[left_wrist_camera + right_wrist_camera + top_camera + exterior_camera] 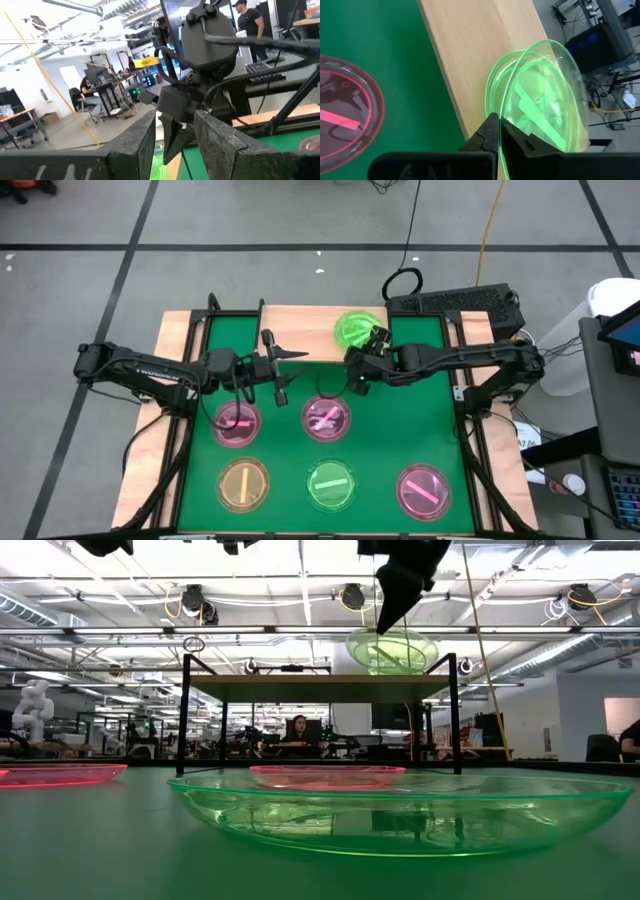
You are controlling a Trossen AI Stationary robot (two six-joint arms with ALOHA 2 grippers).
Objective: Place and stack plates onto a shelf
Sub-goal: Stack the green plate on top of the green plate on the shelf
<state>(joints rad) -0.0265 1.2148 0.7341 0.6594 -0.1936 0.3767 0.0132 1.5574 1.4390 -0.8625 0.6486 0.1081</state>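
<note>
A green plate (352,329) is over the right half of the wooden shelf (300,330), held by my right gripper (501,131), which is shut on it. In the right wrist view a second green rim (492,85) shows beneath it, lying on the shelf board (470,55). The low view shows this green plate (392,650) on top of the shelf (300,686), with my right gripper (395,600) above it. My left gripper (283,372) hovers open at the shelf's left front, holding nothing; its fingers (145,145) frame the right arm. My right gripper pinches the green plate's rim (506,117) between its two fingers, on the side facing the table's front. The fingers slant down from the right. The plate sits tilted over the shelf board, above the other green rim; whether it rests on that one I cannot tell.
Five plates lie on the green mat (400,430) in front of the shelf: pink (237,423), pink (326,417), yellow-orange (243,485), green (331,485) and pink (424,491). The shelf's left half is bare wood. A keyboard (455,302) lies beyond the table's far right corner.
</note>
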